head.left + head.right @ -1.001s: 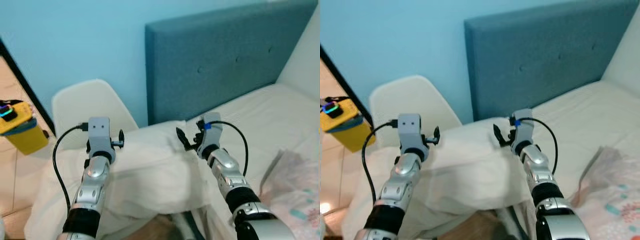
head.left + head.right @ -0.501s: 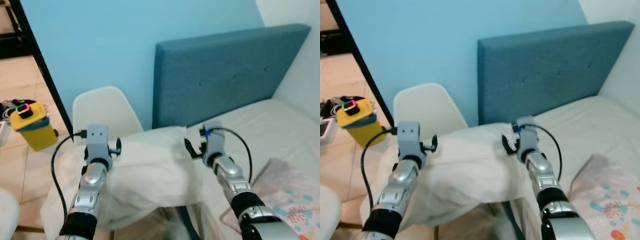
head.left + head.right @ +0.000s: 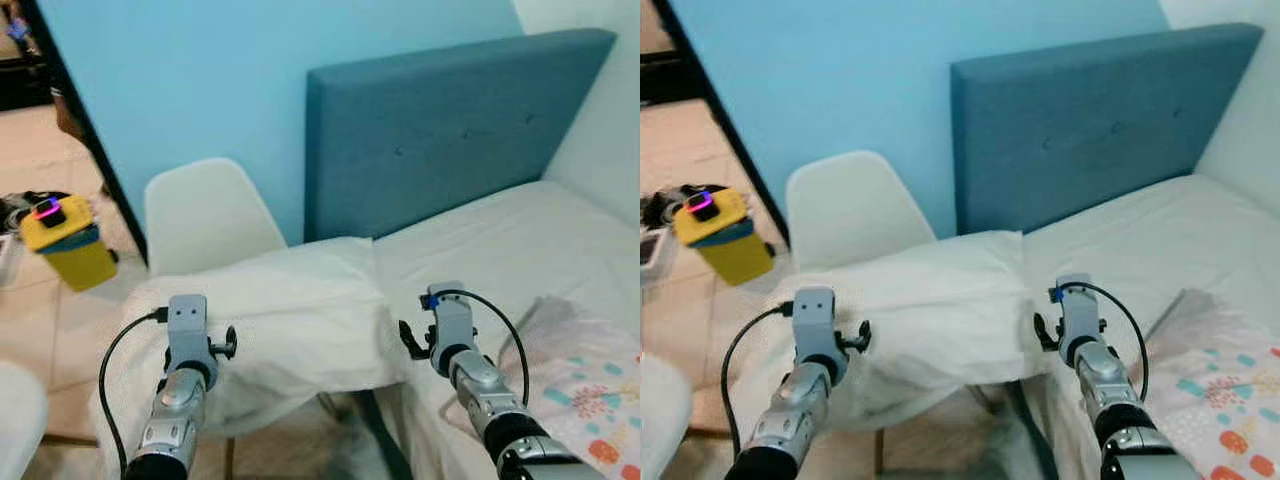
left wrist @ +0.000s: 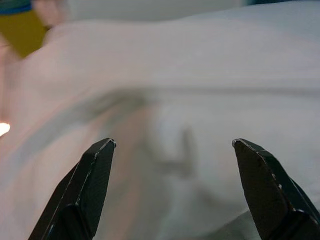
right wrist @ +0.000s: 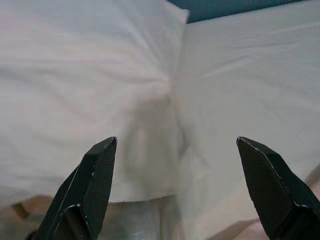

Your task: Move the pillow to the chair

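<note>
Pillow (image 3: 280, 310) lies across the white chair (image 3: 205, 215), touching the bed (image 3: 500, 240). My left hand (image 4: 172, 165) and right hand (image 5: 175, 170) hover near the pillow, fingers spread, gripping nothing.

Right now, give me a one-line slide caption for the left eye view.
White pillow resting on the white chair beside the bed, left gripper and right gripper open, off it.
</note>
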